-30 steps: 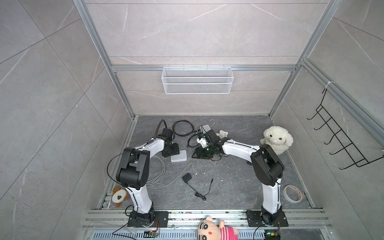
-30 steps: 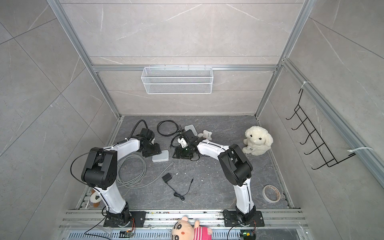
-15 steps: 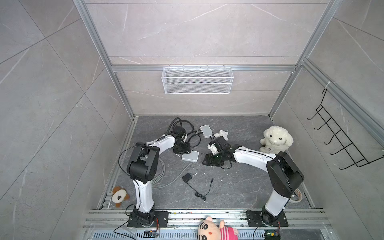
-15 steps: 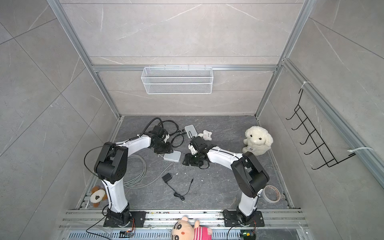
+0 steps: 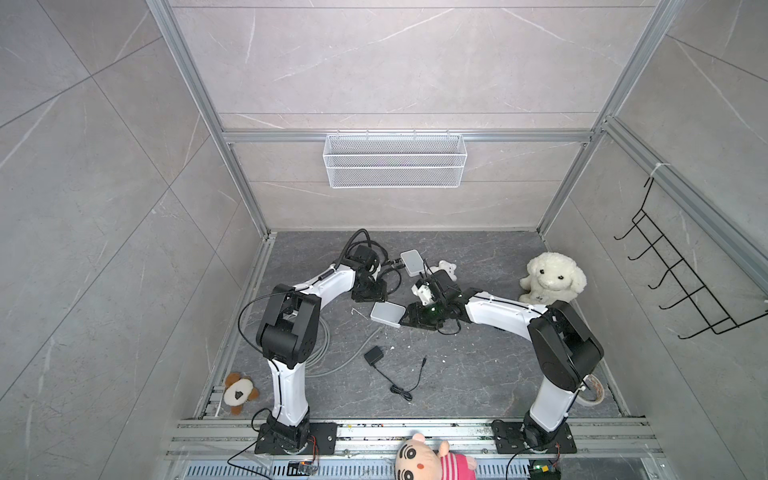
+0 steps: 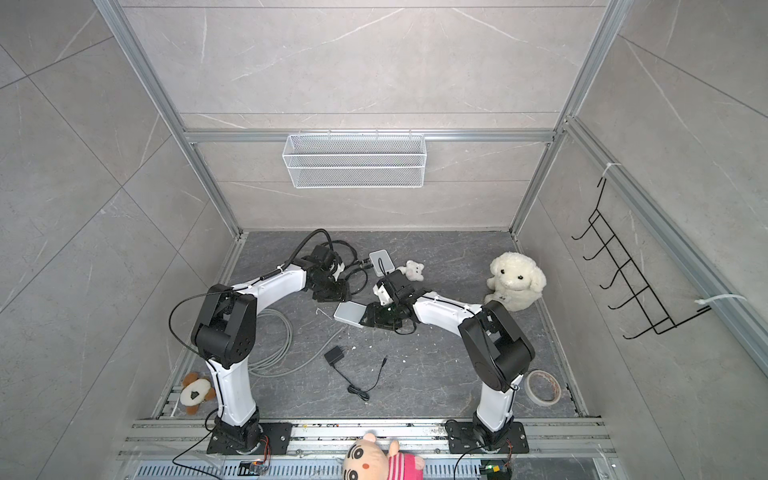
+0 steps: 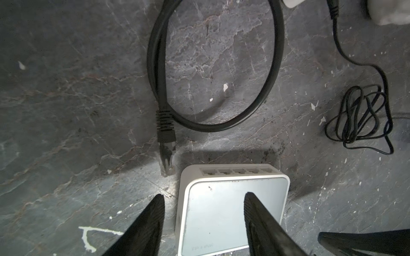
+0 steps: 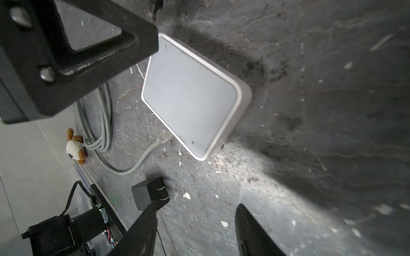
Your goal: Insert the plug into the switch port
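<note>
Left gripper (image 7: 203, 196): spread apart, empty, poised over white square network switch (image 7: 235, 212). Clear plug (image 7: 166, 159) on black looped cable (image 7: 275, 66) just far of left finger (image 7: 153, 217), long axis near-far, tip nearward, beside switch's far-left corner, left of port row (image 7: 238, 171). Right gripper (image 8: 198, 207) apart, empty, farther away.

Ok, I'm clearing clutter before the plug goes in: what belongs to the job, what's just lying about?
Job: white five-port switch box; black network cable; its clear plastic plug.

Lying about: grey coiled cable; black power adapter with thin cord; white fluffy plush toy; brown-and-white plush dog; beige tape roll.
</note>
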Tool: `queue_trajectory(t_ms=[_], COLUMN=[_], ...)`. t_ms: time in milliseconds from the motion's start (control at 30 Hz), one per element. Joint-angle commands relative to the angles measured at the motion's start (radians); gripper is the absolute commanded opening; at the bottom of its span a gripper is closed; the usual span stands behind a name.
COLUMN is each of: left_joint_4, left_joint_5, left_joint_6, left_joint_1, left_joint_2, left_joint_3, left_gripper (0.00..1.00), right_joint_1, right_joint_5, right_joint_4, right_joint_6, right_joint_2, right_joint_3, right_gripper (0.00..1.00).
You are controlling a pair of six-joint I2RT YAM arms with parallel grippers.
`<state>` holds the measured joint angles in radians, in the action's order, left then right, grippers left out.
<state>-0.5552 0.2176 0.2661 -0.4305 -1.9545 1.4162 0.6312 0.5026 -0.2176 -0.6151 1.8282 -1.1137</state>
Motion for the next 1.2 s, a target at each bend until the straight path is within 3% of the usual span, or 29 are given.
queue_trajectory(t_ms=[0, 467, 1167], left_joint_4=[0.06, 0.129, 0.109], left_joint_5=[0.06, 0.108, 0.063], left_joint_6=[0.031, 0.049, 0.038], left_joint_1=[-0.005, -0.022, -0.031], left_joint_2=[0.004, -0.037, -0.012], left_joint_3=[0.06, 0.054, -0.046], left_gripper=[0.59, 0.59, 0.58], right_joint_1=[0.021, 0.028, 0.027], right_joint_5=[0.066, 0.104, 0.1], right_joint_4=[0.078, 0.193, 0.188], right_joint_6=[-0.054, -0.183, -0.177], right_joint_2=[0.054, 0.13, 0.138], right_joint_3=[-0.024, -0.025, -0.046], right_gripper=[0.54, 0.5, 0.49])
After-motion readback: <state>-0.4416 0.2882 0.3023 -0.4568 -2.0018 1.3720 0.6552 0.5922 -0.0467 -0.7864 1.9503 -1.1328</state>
